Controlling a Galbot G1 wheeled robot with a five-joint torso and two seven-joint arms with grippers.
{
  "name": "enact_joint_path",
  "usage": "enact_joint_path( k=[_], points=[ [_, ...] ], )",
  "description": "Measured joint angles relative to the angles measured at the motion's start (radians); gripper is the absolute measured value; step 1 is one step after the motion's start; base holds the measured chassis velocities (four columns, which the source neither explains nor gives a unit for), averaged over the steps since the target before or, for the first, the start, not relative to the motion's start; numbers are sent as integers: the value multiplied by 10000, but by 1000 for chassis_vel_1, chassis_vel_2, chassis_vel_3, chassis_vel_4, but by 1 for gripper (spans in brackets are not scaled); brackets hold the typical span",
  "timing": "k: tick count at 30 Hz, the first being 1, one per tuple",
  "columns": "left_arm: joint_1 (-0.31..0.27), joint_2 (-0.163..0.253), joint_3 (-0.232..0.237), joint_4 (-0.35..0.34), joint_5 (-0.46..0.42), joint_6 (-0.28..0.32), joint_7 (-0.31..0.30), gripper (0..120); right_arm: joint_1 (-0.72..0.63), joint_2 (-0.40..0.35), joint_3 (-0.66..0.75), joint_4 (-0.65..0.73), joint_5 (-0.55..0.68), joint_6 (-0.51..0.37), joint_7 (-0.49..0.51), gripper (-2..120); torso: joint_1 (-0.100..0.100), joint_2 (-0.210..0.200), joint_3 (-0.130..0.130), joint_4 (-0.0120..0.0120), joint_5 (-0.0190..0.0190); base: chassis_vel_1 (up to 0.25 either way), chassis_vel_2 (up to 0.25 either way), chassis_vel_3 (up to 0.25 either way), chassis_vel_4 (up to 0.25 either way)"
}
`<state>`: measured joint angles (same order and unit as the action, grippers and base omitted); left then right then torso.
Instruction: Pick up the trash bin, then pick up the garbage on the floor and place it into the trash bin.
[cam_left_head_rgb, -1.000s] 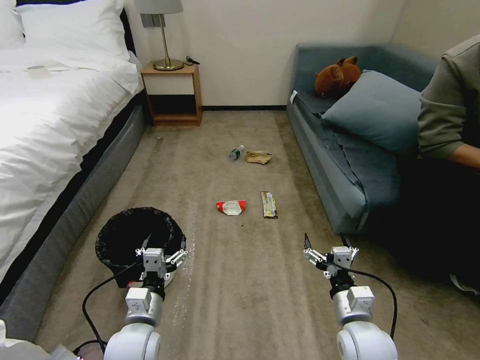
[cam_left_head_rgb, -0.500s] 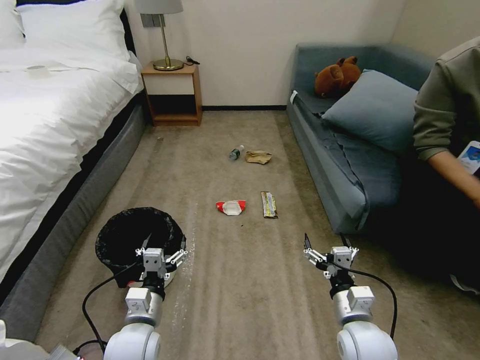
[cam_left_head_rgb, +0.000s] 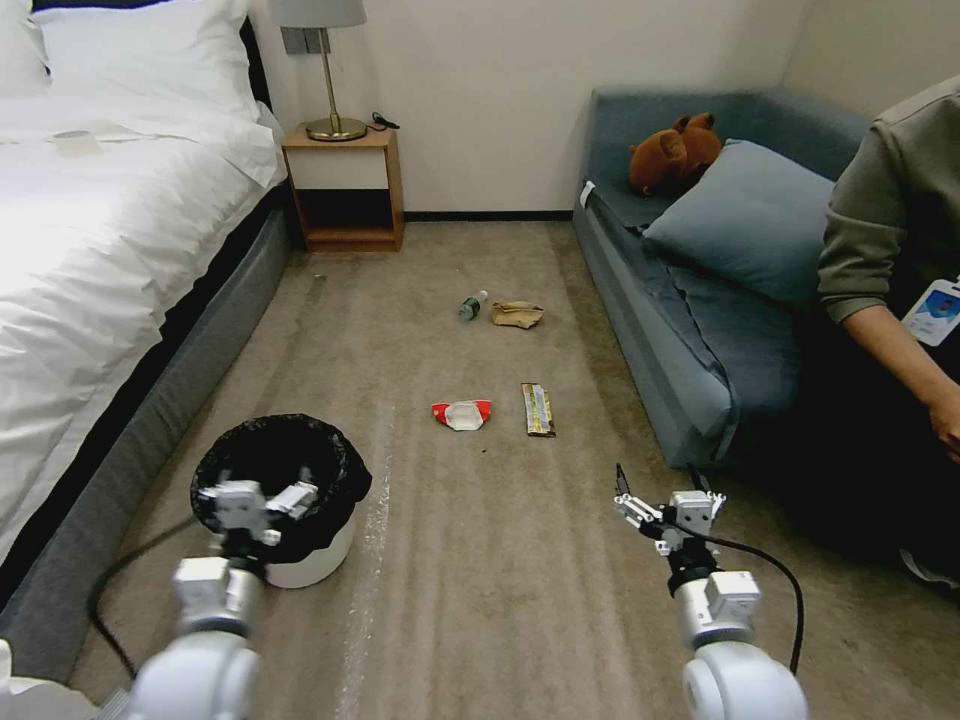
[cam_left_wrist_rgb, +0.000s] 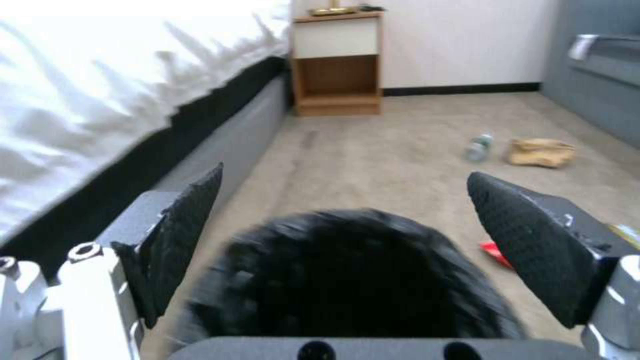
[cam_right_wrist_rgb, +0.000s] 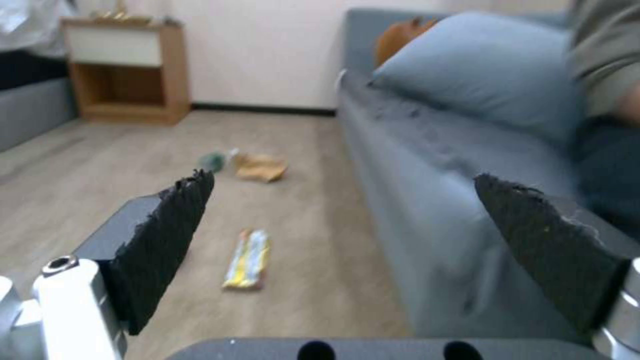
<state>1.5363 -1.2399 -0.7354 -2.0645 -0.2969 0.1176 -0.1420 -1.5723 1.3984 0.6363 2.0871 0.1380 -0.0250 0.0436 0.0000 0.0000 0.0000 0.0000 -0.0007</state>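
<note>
The white bed filled the upper left of the head view, its grey padded base running down the left edge. At lower left my left gripper hung over the near rim of the trash bin, its black ribbed pads spread wide with nothing between them. In the left wrist view those pads flanked the bin's crinkled black bag. The bin stood on the beige carpet just beside the bed base. A wooden nightstand with a brass lamp stood against the far wall, left of centre.

In the middle of the frame the garbage lay in two pairs, well apart from the bin: nearer me, the crumpled red-and-white wrapper beside the long flat yellow wrapper; farther up, the small green bottle just beside the crumpled brown paper bag. Bare carpet lay between them and me.

At lower right my right gripper hovered above the carpet, its pads spread and holding nothing, close to the front edge of the blue-grey fabric sofa. A soft cushion and a brown plush toy rested on the sofa.
</note>
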Motion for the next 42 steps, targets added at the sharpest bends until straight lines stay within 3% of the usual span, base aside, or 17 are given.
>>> enact_joint_path(
  k=[2,3,5,7,14,16,20,23,26,30,32,33,34,36,42],
  points=[
    [-52,814,-580,-213,-913,367,-449,99,-154,-677,588,607,925,-181,320,100,0,0,0,0,5,0,0,0,0],
    [-52,814,-580,-213,-913,367,-449,99,-154,-677,588,607,925,-181,320,100,0,0,0,0,5,0,0,0,0],
    [-74,1330,-996,-298,-1529,524,-671,99,-285,-1290,1108,1168,1759,-355,633,100,0,1,-1,-2,12,0,0,0,0],
    [-47,1395,-1062,-289,-1668,524,-660,99,-276,-1534,1115,1501,2028,-544,851,100,0,0,0,-1,3,0,0,0,0],
    [74,1334,-1028,-422,-1718,549,-397,99,-380,-1682,1134,1753,2276,-747,972,100,0,0,0,0,4,0,0,0,0],
    [134,1328,-1027,-430,-1639,560,-20,99,-445,-1670,1134,1715,2318,-705,810,100,0,0,-1,0,8,0,0,0,0],
    [188,1327,-1056,-399,-1527,625,122,99,-525,-1673,1238,1645,2091,-817,459,100,0,0,0,1,7,0,0,0,0],
    [208,1241,-1090,-464,-1711,1158,-829,98,-581,-1659,1070,1505,1599,-929,343,100,0,0,0,0,7,0,0,0,0],
    [321,1176,-1126,-618,-2001,1579,-1313,98,-587,-1636,1014,1430,1496,-877,137,100,0,0,0,1,6,0,0,0,0],
    [403,1120,-1171,-719,-2119,1743,-1449,98,-643,-1611,1004,1389,1417,-837,-1,100,0,0,0,0,7,0,0,0,0],
    [420,1042,-1187,-823,-2492,1970,-1694,98,-670,-1592,941,1330,1348,-770,-29,100,0,0,-1,0,7,0,0,0,0],
    [347,945,-1187,-885,-3180,2283,-2038,98,-684,-1586,897,1266,1259,-702,-50,100,0,0,0,1,8,0,0,0,0],
    [347,945,-1187,-885,-3180,2283,-2038,98,-684,-1586,897,1266,1259,-702,-50,100,0,0,0,1,8,0,0,0,0],
    [132,828,-1175,-825,-4285,2602,-2370,98,-703,-1586,883,1232,1150,-613,-51,100,0,0,-1,-1,8,0,0,0,0],
    [-155,786,-1210,-275,-5181,2770,-2660,98,-824,-1603,1068,1231,1106,-492,-51,100,0,0,-1,0,7,0,0,0,0]
  ],
)
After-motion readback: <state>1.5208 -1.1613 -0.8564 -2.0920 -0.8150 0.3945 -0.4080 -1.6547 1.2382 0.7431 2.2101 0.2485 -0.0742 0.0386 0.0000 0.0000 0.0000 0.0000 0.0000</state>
